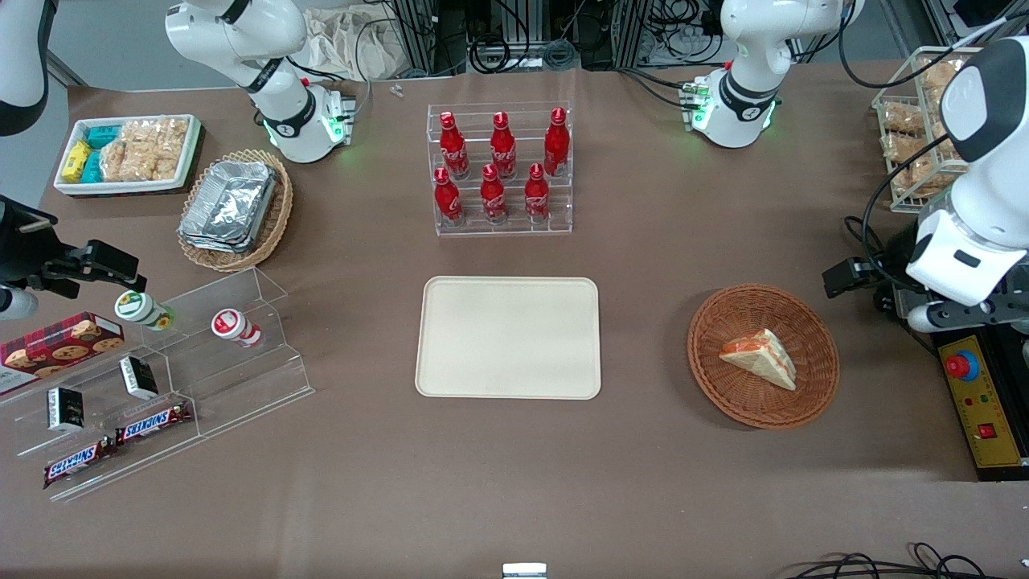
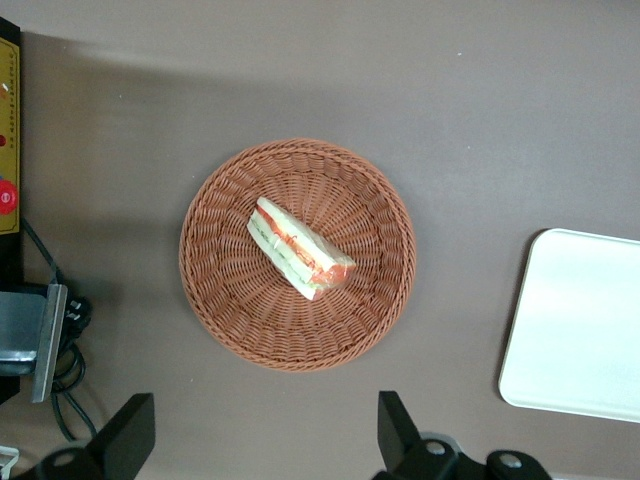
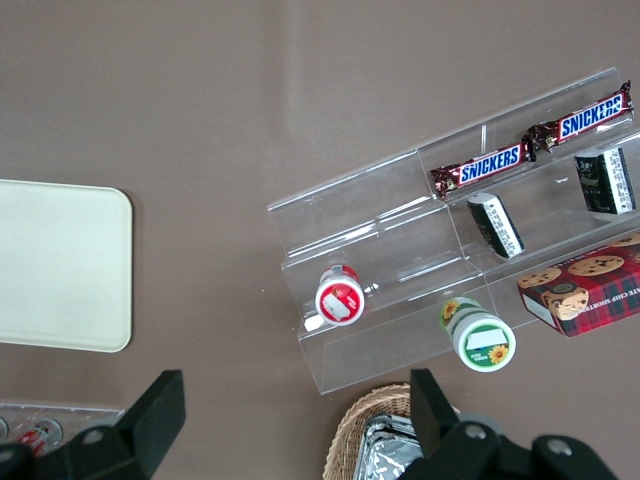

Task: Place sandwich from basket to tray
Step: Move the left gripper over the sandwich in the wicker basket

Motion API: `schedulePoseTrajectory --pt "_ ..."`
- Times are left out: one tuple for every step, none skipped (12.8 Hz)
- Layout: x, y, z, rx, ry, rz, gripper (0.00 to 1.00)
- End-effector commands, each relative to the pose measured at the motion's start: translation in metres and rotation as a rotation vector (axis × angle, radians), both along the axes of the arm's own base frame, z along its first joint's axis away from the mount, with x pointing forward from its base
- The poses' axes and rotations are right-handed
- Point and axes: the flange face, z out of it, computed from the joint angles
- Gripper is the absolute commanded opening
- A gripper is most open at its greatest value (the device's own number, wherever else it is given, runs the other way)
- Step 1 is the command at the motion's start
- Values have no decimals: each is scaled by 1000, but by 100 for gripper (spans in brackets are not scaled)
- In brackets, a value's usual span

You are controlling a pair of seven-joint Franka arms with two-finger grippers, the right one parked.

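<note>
The sandwich [image 1: 762, 359] is a pale bread wedge with red-orange and green filling. It lies in the round reddish-brown wicker basket [image 1: 715, 322]. The cream-beige tray [image 1: 508, 338] lies flat and bare at the table's middle, beside the basket. My left gripper [image 2: 265, 440] is open and empty, high above the table beside the basket, toward the working arm's end. Its two black fingers [image 2: 128, 432] stand wide apart. In the left wrist view the sandwich [image 2: 298, 250] lies in the middle of the basket [image 2: 215, 300], and a corner of the tray [image 2: 580, 330] shows.
A rack of red bottles [image 1: 500, 169] stands farther from the camera than the tray. A yellow control box [image 1: 985, 402] lies beside the basket at the working arm's end. A clear stepped display [image 1: 173, 378] with snacks, a tan foil-container basket [image 1: 281, 209] and a white snack tray [image 1: 129, 153] lie toward the parked arm's end.
</note>
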Motion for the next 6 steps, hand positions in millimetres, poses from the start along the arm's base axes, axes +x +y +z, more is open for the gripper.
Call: schedulePoseTrajectory --pt "8 -1 -1 5 11 8 100" --pt "9 0 -2 1 12 9 100" --pt "11 0 -8 6 22 11 100" --pt "12 -2 -14 17 28 24 100" --pt "14 0 -21 9 37 88 100" --pt "20 1 -33 1 40 191 100"
